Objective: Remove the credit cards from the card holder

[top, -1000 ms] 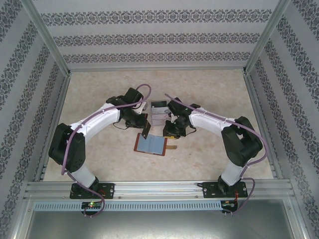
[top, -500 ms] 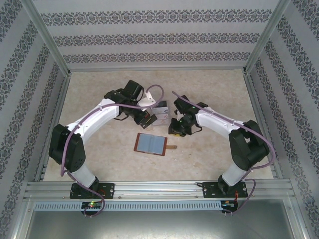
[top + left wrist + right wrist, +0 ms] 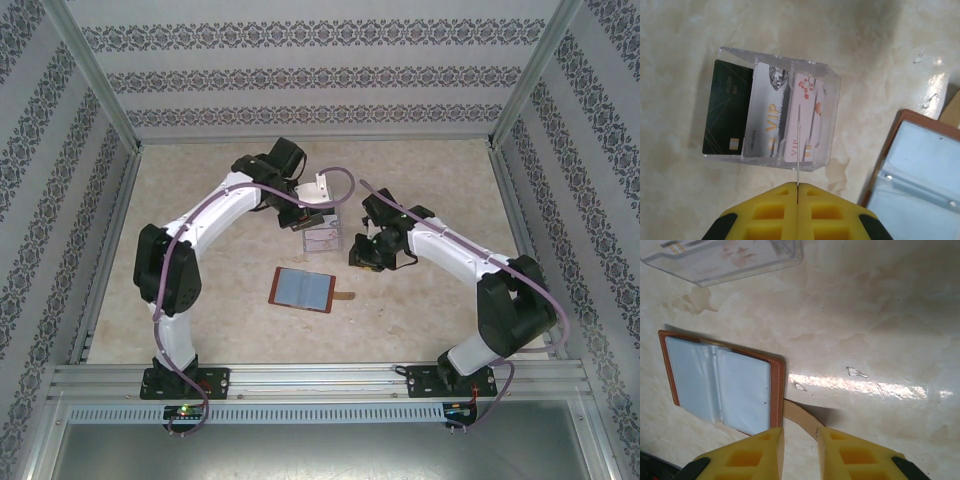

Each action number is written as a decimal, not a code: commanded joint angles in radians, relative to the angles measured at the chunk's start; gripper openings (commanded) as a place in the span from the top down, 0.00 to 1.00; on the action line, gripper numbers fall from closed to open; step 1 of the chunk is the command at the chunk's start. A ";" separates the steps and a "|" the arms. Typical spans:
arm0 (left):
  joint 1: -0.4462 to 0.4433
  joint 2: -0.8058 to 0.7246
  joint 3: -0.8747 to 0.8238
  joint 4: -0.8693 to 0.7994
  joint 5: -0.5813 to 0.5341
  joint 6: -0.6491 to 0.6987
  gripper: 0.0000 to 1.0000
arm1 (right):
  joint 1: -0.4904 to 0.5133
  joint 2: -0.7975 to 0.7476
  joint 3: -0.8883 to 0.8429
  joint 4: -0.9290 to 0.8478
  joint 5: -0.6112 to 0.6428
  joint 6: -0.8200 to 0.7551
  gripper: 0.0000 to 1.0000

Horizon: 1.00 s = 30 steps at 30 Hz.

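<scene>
— Left wrist view first. Shows the left hand [image 3: 797, 186] pressed tight on a thin card [image 3: 797, 145], seen edge-on and pointing toward twelve o'clock.

— Hanging over what?

— Over a clear rack [image 3: 775, 107] standing on the tabletop [image 3: 680, 200]. Holds three more: a dark card [image 3: 727, 107] at nine o'clock, a white card [image 3: 765, 112] in the middle, a pink-printed card [image 3: 807, 117] at three o'clock.

— And the wallet [image 3: 920, 170]?

— Lies open and flat at four o'clock of the rack, grey-blue pockets facing up. From the top external view, sits at six o'clock of the rack, near but apart from it.

— Right hand [image 3: 801, 432]?

— Fingers a little apart, gripping nothing. Hovers above the brown strap [image 3: 800, 415] in its own wrist view, with the wallet at ten o'clock. From above, sits at two o'clock of the wallet and four o'clock of the rack.
</scene>
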 commanded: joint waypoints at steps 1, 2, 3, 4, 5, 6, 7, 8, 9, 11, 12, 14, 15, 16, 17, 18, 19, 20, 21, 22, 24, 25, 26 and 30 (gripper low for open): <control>0.010 0.051 0.092 -0.086 -0.008 0.112 1.00 | -0.016 -0.031 -0.024 -0.023 0.023 -0.014 0.74; 0.010 0.073 0.123 -0.098 -0.011 0.122 1.00 | -0.018 -0.033 -0.027 -0.024 0.023 -0.014 0.73; 0.009 0.097 0.158 -0.113 -0.012 0.129 1.00 | -0.020 -0.034 -0.032 -0.021 0.026 -0.013 0.74; 0.010 0.119 0.190 -0.128 -0.012 0.134 1.00 | -0.021 -0.034 -0.036 -0.019 0.025 -0.010 0.74; 0.009 0.142 0.226 -0.145 -0.015 0.139 1.00 | -0.022 -0.035 -0.039 -0.014 0.026 -0.008 0.74; 0.010 0.167 0.262 -0.161 -0.018 0.146 1.00 | -0.024 -0.034 -0.043 -0.013 0.026 -0.006 0.73; 0.010 0.189 0.293 -0.176 -0.020 0.148 1.00 | -0.024 -0.032 -0.044 -0.011 0.025 -0.004 0.74; 0.010 0.211 0.329 -0.194 -0.024 0.153 1.00 | -0.026 -0.031 -0.046 -0.008 0.024 -0.002 0.74; 0.010 0.234 0.364 -0.211 -0.024 0.158 1.00 | -0.027 -0.029 -0.045 -0.006 0.022 -0.001 0.74; 0.010 0.268 0.415 -0.234 -0.033 0.165 1.00 | -0.029 -0.025 -0.043 -0.005 0.022 0.000 0.73; 0.009 0.286 0.438 -0.243 -0.037 0.169 1.00 | -0.030 -0.021 -0.042 -0.004 0.021 0.000 0.74; 0.010 0.312 0.472 -0.249 -0.049 0.176 1.00 | -0.033 -0.018 -0.034 -0.006 0.019 -0.001 0.74; 0.010 0.326 0.489 -0.253 -0.054 0.178 1.00 | -0.035 -0.014 -0.033 -0.007 0.019 -0.003 0.74; 0.010 0.336 0.502 -0.253 -0.056 0.179 1.00 | -0.036 -0.012 -0.030 -0.007 0.019 -0.002 0.74; 0.009 0.346 0.518 -0.259 -0.056 0.182 1.00 | -0.038 -0.009 -0.028 -0.007 0.018 -0.003 0.73; 0.010 0.358 0.532 -0.262 -0.055 0.184 1.00 | -0.039 -0.009 -0.027 -0.007 0.018 -0.002 0.73; 0.010 0.366 0.542 -0.263 -0.055 0.186 1.00 | -0.041 -0.007 -0.026 -0.006 0.017 -0.003 0.74; 0.010 0.375 0.551 -0.265 -0.053 0.187 1.00 | -0.043 -0.004 -0.027 -0.007 0.016 -0.003 0.74; 0.010 0.383 0.560 -0.265 -0.052 0.188 1.00 | -0.043 -0.002 -0.027 -0.006 0.015 -0.002 0.74; 0.010 0.390 0.564 -0.265 -0.052 0.191 1.00 | -0.044 -0.001 -0.027 -0.006 0.014 -0.003 0.74; 0.010 0.404 0.571 -0.265 -0.051 0.196 1.00 | -0.045 0.002 -0.028 -0.006 0.013 -0.003 0.74; 0.009 0.410 0.573 -0.263 -0.052 0.197 1.00 | -0.046 0.001 -0.029 -0.007 0.012 -0.003 0.74; 0.009 0.417 0.573 -0.257 -0.053 0.197 1.00 | -0.045 0.000 -0.031 -0.006 0.013 -0.001 0.74; 0.010 0.439 0.578 -0.249 -0.056 0.197 1.00 | -0.049 0.002 -0.037 -0.004 0.013 -0.001 0.74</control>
